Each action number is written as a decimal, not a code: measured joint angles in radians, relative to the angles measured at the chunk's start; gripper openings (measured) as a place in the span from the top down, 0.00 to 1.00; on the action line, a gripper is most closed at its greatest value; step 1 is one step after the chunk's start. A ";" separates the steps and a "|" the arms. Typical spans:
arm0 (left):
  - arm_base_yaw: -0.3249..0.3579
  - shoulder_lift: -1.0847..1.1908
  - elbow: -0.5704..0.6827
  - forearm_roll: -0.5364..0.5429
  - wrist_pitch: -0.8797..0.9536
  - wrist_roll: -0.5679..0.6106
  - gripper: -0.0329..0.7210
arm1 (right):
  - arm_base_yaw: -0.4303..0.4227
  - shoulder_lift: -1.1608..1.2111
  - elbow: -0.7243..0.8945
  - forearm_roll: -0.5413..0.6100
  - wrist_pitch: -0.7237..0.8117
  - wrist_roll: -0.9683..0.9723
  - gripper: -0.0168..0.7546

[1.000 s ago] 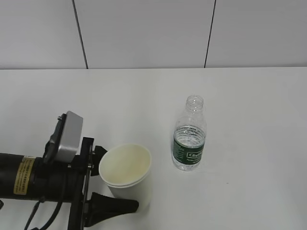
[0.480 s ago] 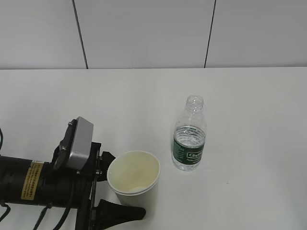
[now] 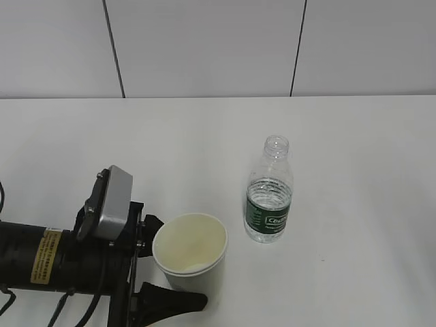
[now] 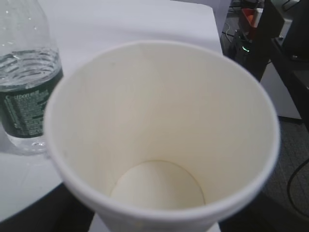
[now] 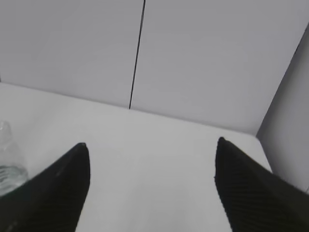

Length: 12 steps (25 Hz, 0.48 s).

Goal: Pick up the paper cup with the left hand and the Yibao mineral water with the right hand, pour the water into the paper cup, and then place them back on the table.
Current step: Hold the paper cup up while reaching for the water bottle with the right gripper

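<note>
Exterior view. The left hand [image 3: 167, 262] enters from the lower left edge, its yellow sticker [image 3: 42, 257] facing the camera and its grey module [image 3: 109, 203] on top. Its jaws sit on either side of the cup [image 3: 190, 251]: one finger [image 3: 170, 302] shows along the near side of the cup, the other is mostly hidden behind it. The jaws appear closed on the cup wall. Whether the cup base rests on the table [image 3: 354, 170] cannot be told. The cup is upright, mouth open. The bottle [image 3: 269, 192] stands upright on the table just right of the cup, apart from it, uncapped, with the green label [image 3: 267, 216] low on its body. The table is open to the right of the bottle and behind it up to the far edge at the wall [image 3: 204, 48]. The right hand is not in this view.

Left wrist view. The cup [image 4: 159, 140] fills the frame, its rim unbroken and its inside dry. The bottle [image 4: 26, 77] stands at upper left, near the cup rim but clear of it. The table edge runs at upper right; beyond it lies dark equipment [image 4: 275, 43].

Right wrist view. The right hand [image 5: 149, 159] has its jaws wide apart and holds nothing. Bare table [image 5: 149, 169] lies between the two fingertips. The bottle [image 5: 9, 159] shows at the left edge, outside the left fingertip. The wall [image 5: 193, 58] closes the far edge.
</note>
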 joint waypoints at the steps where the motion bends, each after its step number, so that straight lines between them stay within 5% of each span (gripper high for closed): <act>1: 0.000 0.000 0.000 -0.005 0.000 0.000 0.31 | 0.000 0.026 0.013 0.004 -0.074 -0.007 0.21; 8: 0.000 0.000 0.000 -0.011 0.000 0.000 0.31 | 0.000 0.110 0.202 0.112 -0.477 -0.015 0.21; 12: 0.000 0.000 0.000 -0.012 -0.001 0.000 0.31 | 0.000 0.113 0.265 0.117 -0.550 -0.015 0.21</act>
